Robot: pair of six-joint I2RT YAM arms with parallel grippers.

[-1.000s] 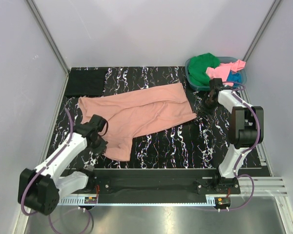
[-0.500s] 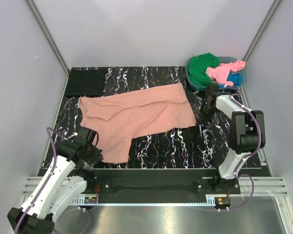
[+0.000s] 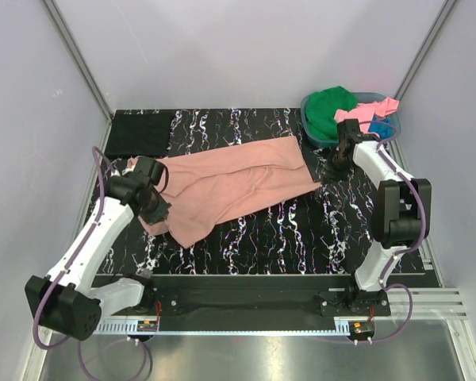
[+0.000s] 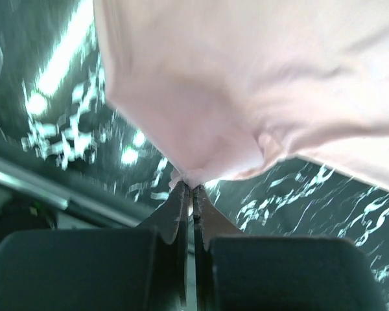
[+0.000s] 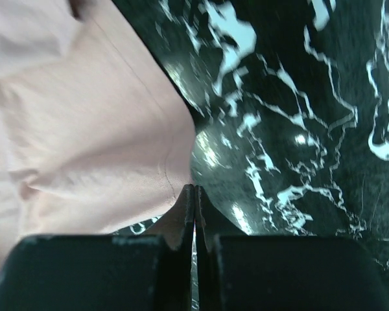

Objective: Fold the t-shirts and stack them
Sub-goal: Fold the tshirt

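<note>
top view: a black tabletop (image 3: 285, 230) veined with white, shut in by pale walls (image 3: 238, 48). the salmon-pink t-shirt (image 3: 238, 182) lies across its middle, with its long axis running from near left to far right. a black t-shirt (image 3: 140, 133) sits folded at the far left corner.

left wrist: the left pincer (image 4: 193, 188) is clamped on the pink shirt's bunched edge.

right wrist: the right pincer (image 5: 194, 189) is pinched tight on the shirt's hemmed corner, low over the tabletop.
</note>
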